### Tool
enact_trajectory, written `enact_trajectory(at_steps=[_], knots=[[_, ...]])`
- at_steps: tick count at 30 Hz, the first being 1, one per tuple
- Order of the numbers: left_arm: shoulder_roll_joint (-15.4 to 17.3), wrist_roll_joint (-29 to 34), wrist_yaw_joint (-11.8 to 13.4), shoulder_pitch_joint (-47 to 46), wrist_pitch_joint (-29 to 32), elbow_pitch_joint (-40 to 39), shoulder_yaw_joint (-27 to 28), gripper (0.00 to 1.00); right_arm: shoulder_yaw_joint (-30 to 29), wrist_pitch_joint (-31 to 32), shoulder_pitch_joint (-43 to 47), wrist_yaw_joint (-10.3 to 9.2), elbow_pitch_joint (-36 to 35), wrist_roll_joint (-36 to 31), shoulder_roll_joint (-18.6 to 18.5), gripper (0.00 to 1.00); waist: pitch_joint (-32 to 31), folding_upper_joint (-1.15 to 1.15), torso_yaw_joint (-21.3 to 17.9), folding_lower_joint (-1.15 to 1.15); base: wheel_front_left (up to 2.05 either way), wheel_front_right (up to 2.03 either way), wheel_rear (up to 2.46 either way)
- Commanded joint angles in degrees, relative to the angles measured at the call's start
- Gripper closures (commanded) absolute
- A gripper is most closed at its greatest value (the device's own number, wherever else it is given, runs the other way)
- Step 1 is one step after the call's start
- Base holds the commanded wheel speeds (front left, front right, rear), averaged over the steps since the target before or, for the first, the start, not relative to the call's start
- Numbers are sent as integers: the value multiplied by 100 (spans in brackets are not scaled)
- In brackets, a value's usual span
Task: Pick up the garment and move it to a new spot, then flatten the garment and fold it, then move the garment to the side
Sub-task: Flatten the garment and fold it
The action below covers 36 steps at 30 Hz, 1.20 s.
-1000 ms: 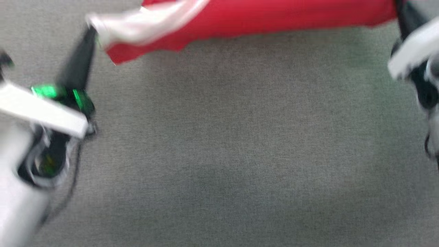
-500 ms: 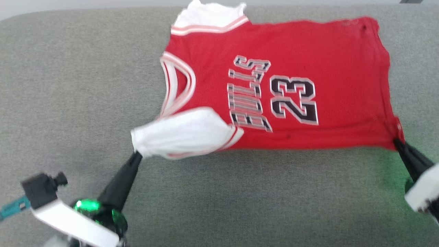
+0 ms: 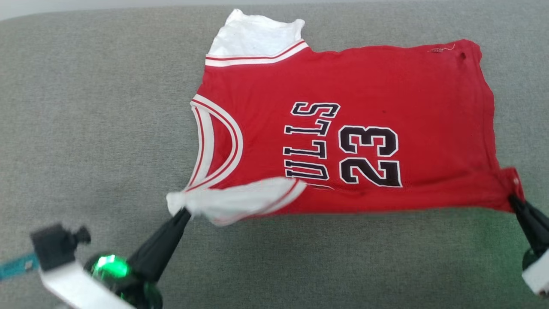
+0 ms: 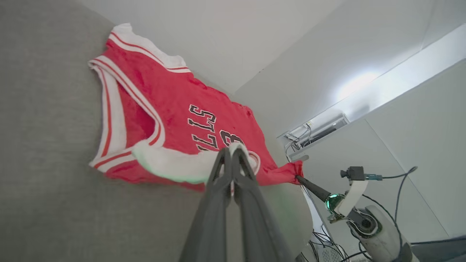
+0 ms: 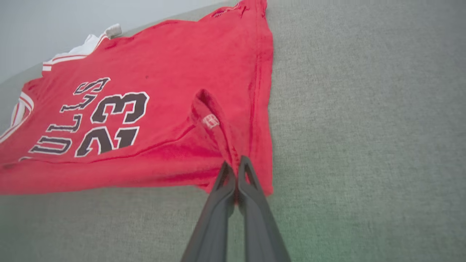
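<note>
Red garment lies spread on the grey fabric surface, toward its far edge, "23" facing up. L gripper is pinched tight on the white shoulder panel; R gripper is clamped on the near red hem corner.

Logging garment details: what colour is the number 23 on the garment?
Black with a white outline, on the red garment; clearest in the head view.

Sleeve hides lettering on the garment (right hand cropped).
</note>
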Motion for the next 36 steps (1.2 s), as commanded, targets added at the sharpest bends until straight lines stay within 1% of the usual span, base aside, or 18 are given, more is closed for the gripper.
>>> enact_trajectory(at_steps=[1,3,7,10,13,17,21,25,29,34,35,36], knots=[[31,-68,15,-428,104,8,-92,100,-32,84,-249,-11,3,-87,68,100,37,0,-39,0,0,0,0],[61,-173,15,-907,230,148,-159,100,-40,130,-520,-11,84,-164,129,100,94,0,-96,0,0,0,0],[-53,-502,15,-1861,539,515,-309,100,-22,111,-1066,-10,361,-281,230,100,248,0,-189,0,0,0,0],[-139,-699,15,-2458,752,952,-400,100,23,11,-1434,-9,672,-442,279,100,402,0,-280,0,0,0,0],[-234,-816,15,-2868,889,1460,-498,100,95,-107,-1710,-9,973,-541,362,100,543,0,-358,0,0,0,0],[-311,-901,15,-3171,910,2077,-593,100,271,-282,-2019,-9,1277,-594,465,100,714,0,-480,0,0,0,0],[-391,-904,15,-3386,783,2531,-657,100,405,-453,-2300,-9,1583,-641,519,100,833,0,-527,0,0,0,0],[-459,-906,15,-3541,759,2741,-754,100,486,-559,-2450,-9,1777,-663,536,100,888,0,-530,0,0,0,0],[-503,-763,15,-3767,820,3033,-1001,100,600,-680,-2615,-9,2014,-690,543,100,924,0,-530,0,0,0,0],[-497,-630,15,-3971,699,3309,-1285,100,781,-764,-2747,-9,2237,-689,565,100,888,0,-551,0,0,0,0],[-486,-601,15,-4013,665,3314,-1351,81,813,-786,-2751,-9,2273,-673,562,77,864,0,-554,0,0,0,0],[-446,-548,15,-4059,639,3315,-1422,55,837,-797,-2739,-8,2290,-653,556,40,833,0,-553,0,0,0,0]])
